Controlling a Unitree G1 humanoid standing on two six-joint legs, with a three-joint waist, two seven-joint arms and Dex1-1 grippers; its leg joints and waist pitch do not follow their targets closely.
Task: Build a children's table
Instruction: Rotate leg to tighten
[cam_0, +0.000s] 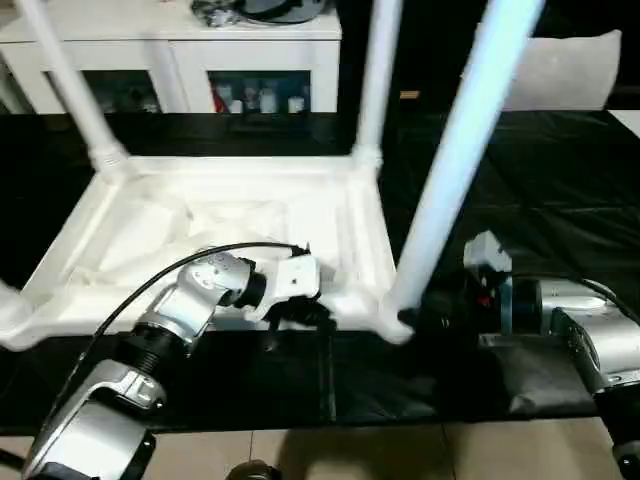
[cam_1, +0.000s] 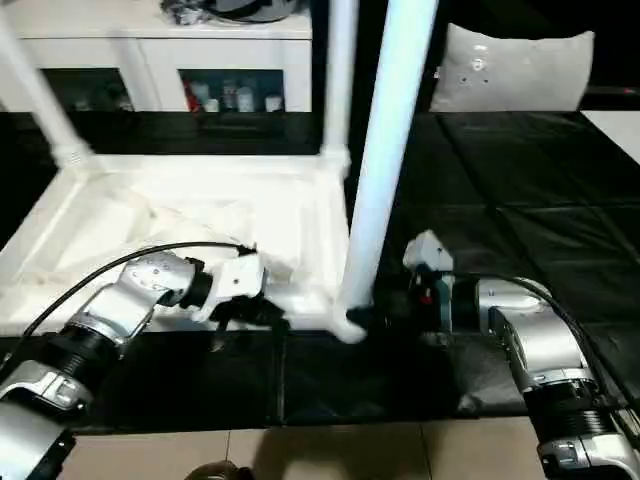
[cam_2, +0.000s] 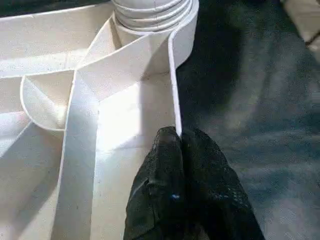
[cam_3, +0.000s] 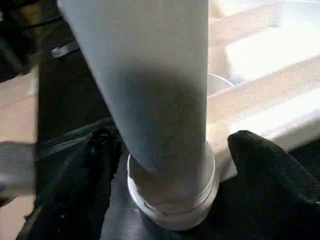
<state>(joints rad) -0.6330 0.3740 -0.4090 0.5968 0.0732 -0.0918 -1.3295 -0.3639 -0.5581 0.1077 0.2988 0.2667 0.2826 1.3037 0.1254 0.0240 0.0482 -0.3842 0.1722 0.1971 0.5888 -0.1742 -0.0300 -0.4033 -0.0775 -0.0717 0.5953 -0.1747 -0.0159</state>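
Upside down on the black mat (cam_0: 560, 200) lies the white table top (cam_0: 150, 230), legs standing in its sockets. The left gripper (cam_2: 178, 137) is pinched tight on the top's rim. The right gripper (cam_3: 165, 150) gapes wide around the near leg (cam_0: 460, 150), fingers (cam_3: 260, 170) apart from it.

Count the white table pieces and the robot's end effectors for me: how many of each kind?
Table top, upside down: 1
Legs standing in its corner sockets: 4 (far left, far right, near left, near right)
End effectors: 2 (left end effector shut on the top's rim, right end effector either side of the near right leg's base)
Total: 7
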